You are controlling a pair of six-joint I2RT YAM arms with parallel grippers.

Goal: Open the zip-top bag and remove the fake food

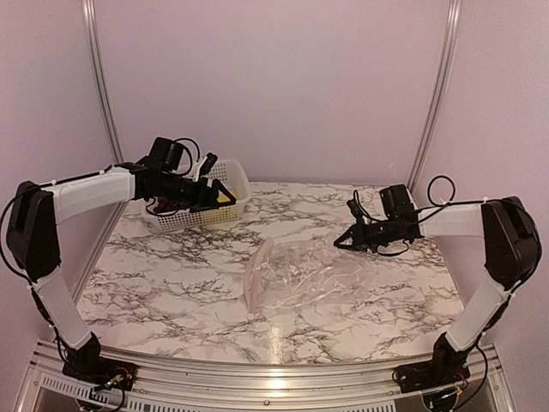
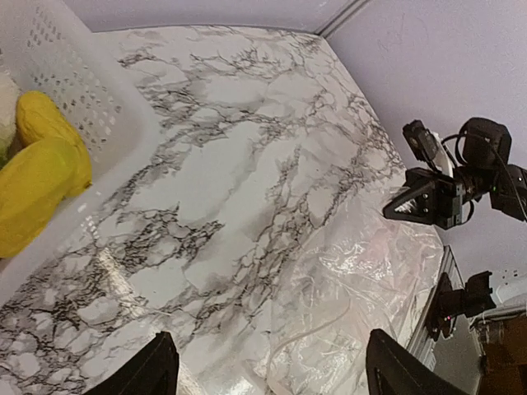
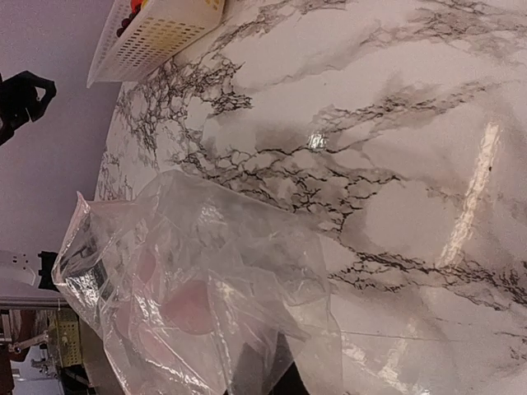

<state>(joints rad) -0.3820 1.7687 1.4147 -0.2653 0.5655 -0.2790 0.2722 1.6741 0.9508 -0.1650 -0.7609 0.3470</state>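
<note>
The zip-top bag (image 1: 302,276) lies crumpled on the marble table, and I see no food inside it. It also shows in the left wrist view (image 2: 370,288) and the right wrist view (image 3: 198,280). My right gripper (image 1: 346,241) is at the bag's right edge. In its wrist view its fingers (image 3: 268,374) stand close together with the plastic folded over them. My left gripper (image 1: 220,185) is open and empty (image 2: 272,366) beside the white mesh basket (image 1: 184,219). Fake food lies in the basket: yellow pieces (image 2: 37,169) and a white one (image 2: 6,99).
The basket (image 2: 99,90) stands at the back left against the wall; it shows far off in the right wrist view (image 3: 160,33). Metal rails run up the back wall (image 1: 103,94). The table's front edge has an aluminium rail (image 1: 274,378).
</note>
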